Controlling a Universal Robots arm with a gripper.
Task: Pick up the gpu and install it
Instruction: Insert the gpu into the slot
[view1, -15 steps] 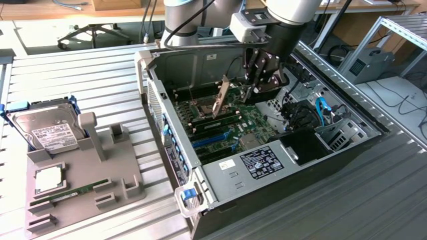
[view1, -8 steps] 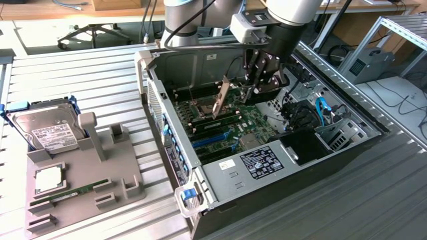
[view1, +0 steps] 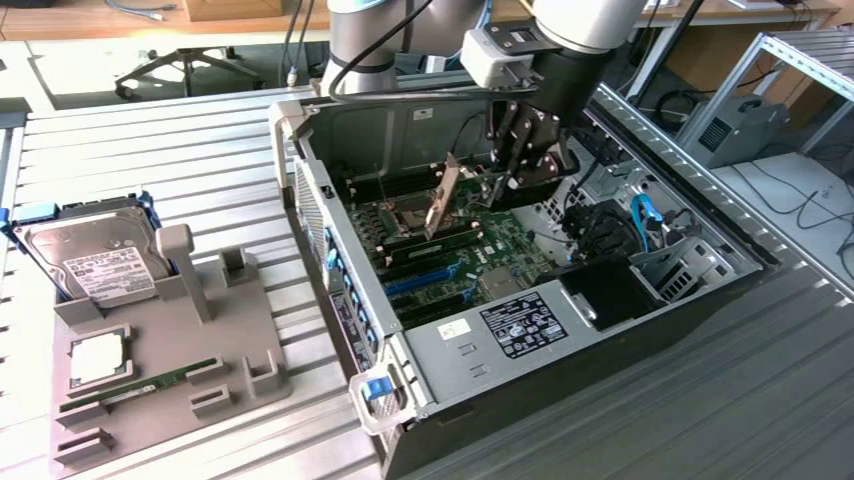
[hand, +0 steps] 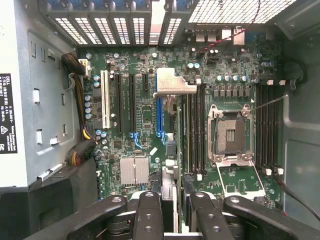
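The gpu (view1: 445, 195) is inside the open computer case (view1: 441, 350). It is held on edge above the motherboard (view1: 514, 250), near the case's rear wall, and does not look seated. In the exterior view it is a thin flat card seen nearly edge-on. It leans slightly and has a coppery-green board edge, and its lower end is close to the memory slots.

In the wrist view the gpu (hand: 170, 150) is a narrow strip running from between the fingers toward the case's slotted rear wall. Its silver metal end bracket (hand: 174, 84) is bent over at that far end. The strip lies just beside the long blue expansion slot (hand: 160, 117), roughly parallel to it. I cannot tell whether the card touches the slot. The shroud and fan face are turned away and cannot be made out.

The tool (view1: 514, 185) reaches down into the case from above. In the wrist view the tool (hand: 175, 216) has its two black fingers (hand: 149, 215) pressed against the card from either side, pinching it.

On the motherboard, on the other side of the card from the blue slot, the empty processor socket (hand: 230, 135) sits between rows of memory slots.

Outside the case, on the slatted metal counter (view1: 174, 150), a grey fixture (view1: 200, 340) holds a silver hard drive (view1: 94, 265) upright. A memory stick (view1: 140, 385) stands on its long edge in the same fixture.
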